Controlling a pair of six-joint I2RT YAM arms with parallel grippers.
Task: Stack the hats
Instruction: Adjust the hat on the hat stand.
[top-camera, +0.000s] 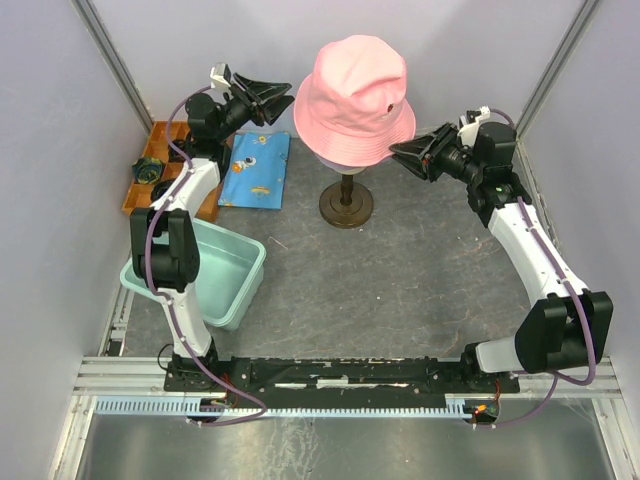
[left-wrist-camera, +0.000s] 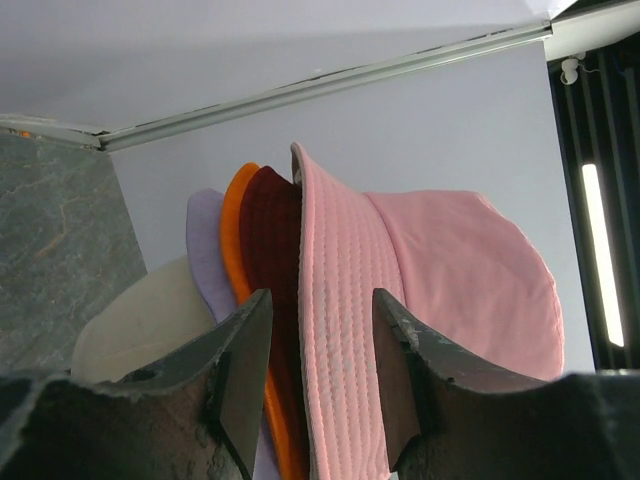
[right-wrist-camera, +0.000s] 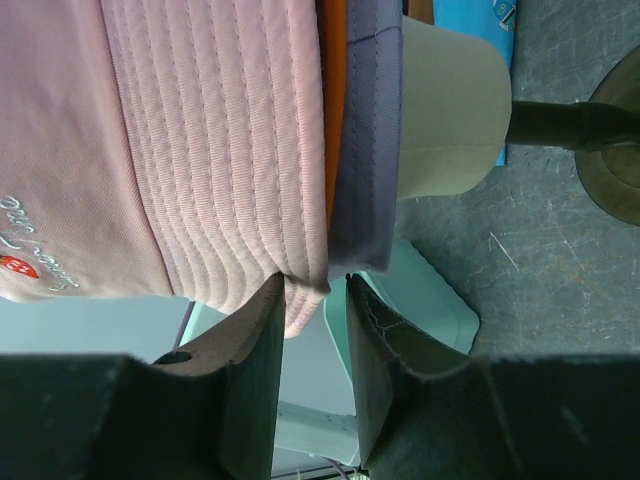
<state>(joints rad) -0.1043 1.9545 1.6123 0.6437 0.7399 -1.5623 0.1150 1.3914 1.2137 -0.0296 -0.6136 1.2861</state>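
Hats sit stacked on the mannequin head, the pink hat outermost. Between the spread left jaws lie its brim and the dark red hat. The right jaws, also spread, straddle the pink brim's edge.

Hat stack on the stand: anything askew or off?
Nothing damaged or spilled. The pink hat sits tilted on the stand. Another quirk: in the left wrist view, the brims of the dark red hat, orange hat and lavender hat fan out from under it, not flush.
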